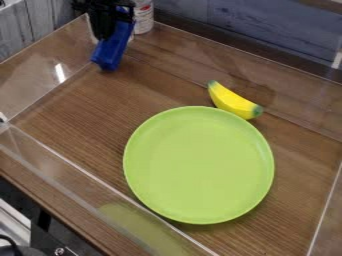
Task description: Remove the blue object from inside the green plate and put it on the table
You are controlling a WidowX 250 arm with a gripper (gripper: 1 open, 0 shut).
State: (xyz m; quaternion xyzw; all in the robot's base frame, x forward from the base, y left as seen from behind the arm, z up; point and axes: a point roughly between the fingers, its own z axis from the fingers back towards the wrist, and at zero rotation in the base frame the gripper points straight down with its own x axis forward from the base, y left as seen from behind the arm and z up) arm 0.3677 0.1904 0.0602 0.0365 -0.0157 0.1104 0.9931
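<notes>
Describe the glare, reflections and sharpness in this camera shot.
Camera view: soft, even light; a bright glare spot on the acrylic wall at upper left; the clear acrylic wall smears pale reflections along the bottom edge; the green plate and yellow banana toy look sharp; the gripper and blue object are slightly soft.

Robot test cell, lab-like: brown wood-grain surface point(94, 110) fenced by clear acrylic walls point(34, 75), toy props laid out.

Blue object point(111, 47) tilted, far-left table point(80, 110); green plate point(199, 165) empty.
</notes>
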